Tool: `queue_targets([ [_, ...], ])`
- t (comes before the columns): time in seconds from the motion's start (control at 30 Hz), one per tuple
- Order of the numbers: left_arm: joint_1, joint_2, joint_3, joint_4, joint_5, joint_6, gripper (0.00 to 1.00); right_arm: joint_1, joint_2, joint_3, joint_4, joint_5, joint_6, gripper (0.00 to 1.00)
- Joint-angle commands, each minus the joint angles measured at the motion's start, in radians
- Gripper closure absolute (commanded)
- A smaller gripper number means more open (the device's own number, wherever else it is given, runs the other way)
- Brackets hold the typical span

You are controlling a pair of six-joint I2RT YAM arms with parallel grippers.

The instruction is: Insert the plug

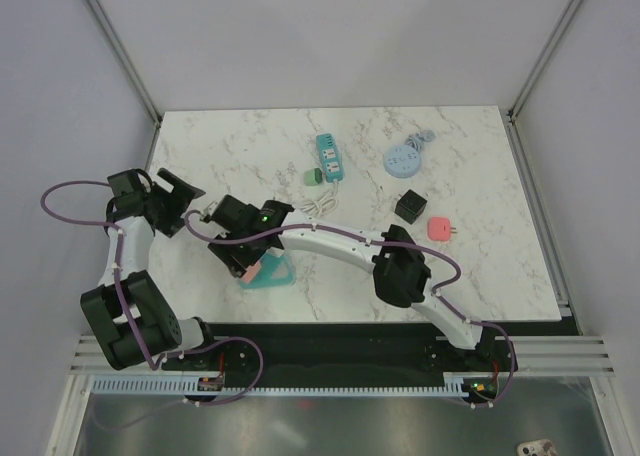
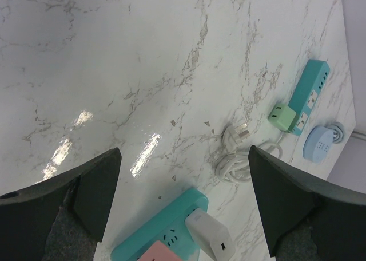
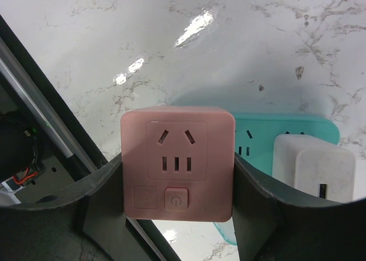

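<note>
Hanging above the marble table (image 1: 480,266), the left gripper (image 2: 183,158) is held spread wide, with nothing between its fingers. Over the teal power strip (image 3: 286,129) near the table's near edge, the right gripper (image 3: 177,186) is pinched on the sides of the pink plug (image 3: 177,152), just beside a white charger (image 3: 311,169) standing on the strip.

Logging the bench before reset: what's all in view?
far power strip: one, teal, far centre
near power strip: one, teal, near edge
green adapter: one, green, beside far power strip
charger: one, white, on near power strip
cable: one, white, mid-table
round device: one, blue, far right
cube: one, black, right of centre
pink plug: one, pink, right
pink adapter: one, pink, over near power strip
table: one, white marble
left arm: one, black-white, left, jaws open
right arm: one, black-white, jaws shut on pink adapter
</note>
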Motion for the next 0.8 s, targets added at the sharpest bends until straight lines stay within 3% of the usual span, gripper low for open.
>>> queue_targets([
  [0.0,0.01,-0.009,-0.004,0.03,0.014,-0.015,0.01,0.012,-0.03,-0.006,0.021,-0.014,0.002,1.0],
  [0.3,0.01,-0.014,-0.009,0.03,0.012,-0.017,0.01,0.012,-0.041,-0.035,0.018,0.023,-0.021,1.0],
  [0.77,0.01,-0.02,-0.01,0.029,0.009,-0.012,0.01,0.009,-0.064,0.048,0.019,-0.014,-0.05,1.0],
])
